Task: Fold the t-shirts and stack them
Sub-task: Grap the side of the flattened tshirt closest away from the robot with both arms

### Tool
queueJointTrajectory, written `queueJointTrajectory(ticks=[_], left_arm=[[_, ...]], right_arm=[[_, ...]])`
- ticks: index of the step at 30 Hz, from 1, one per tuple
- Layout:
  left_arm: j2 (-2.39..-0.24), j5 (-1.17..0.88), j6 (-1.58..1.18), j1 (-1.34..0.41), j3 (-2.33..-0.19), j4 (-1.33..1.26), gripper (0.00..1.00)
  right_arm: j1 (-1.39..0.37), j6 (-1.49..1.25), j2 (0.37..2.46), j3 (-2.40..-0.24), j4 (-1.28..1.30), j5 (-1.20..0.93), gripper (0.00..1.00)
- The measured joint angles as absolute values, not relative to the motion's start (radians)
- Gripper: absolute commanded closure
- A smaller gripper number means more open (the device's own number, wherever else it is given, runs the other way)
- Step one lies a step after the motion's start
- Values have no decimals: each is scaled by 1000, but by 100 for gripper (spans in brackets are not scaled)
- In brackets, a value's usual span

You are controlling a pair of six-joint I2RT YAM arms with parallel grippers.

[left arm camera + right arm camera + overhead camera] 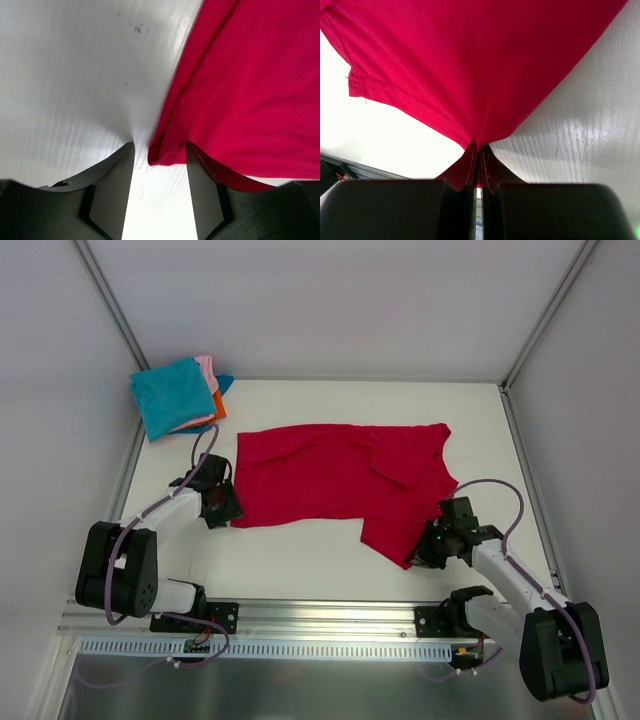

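Note:
The large red t-shirt [340,478] lies spread across the white table [300,560], its right part folded over itself. My left gripper [228,512] is at the shirt's near left corner. In the left wrist view it [160,148] is open, with the corner of the red t-shirt [240,90] lying on the table between the fingertips [205,190], unclamped. My right gripper [420,552] is at the shirt's near right point. In the right wrist view it [479,149] is shut on a pinch of the red t-shirt [470,65], which fans out from the jaws.
A pile of folded t-shirts [180,395], teal on top with pink, orange and blue edges showing, sits at the table's far left corner. White enclosure walls with metal posts [110,300] stand around the table. A metal rail [330,618] runs along the near edge.

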State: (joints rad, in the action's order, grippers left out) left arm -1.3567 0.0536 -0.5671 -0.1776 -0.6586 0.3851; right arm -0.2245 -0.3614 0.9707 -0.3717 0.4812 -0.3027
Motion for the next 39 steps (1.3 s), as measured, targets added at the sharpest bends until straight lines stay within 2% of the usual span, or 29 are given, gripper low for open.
queueJointTrajectory(ticks=[9, 12, 13, 16, 22, 25, 39], left_arm=[[-1386, 25, -533, -177, -670, 319, 57], [-1396, 24, -530, -177, -677, 314, 63], [-1399, 24, -530, -177, -678, 311, 70], [-1405, 23, -527, -177, -678, 307, 80], [-1406, 16, -528, -177, -678, 307, 82], [-1406, 14, -531, -177, -678, 311, 100], [-1317, 10, -541, -177, -671, 412, 100]], right_arm=[[-224, -361, 976, -373, 484, -303, 99], [-224, -360, 977, -376, 485, -302, 100], [-224, -359, 977, -377, 485, -301, 100], [-224, -358, 977, -378, 486, -299, 99], [-224, -358, 978, -378, 486, -299, 100], [-224, -358, 979, -378, 486, -299, 99], [-224, -356, 942, -395, 520, -285, 100]])
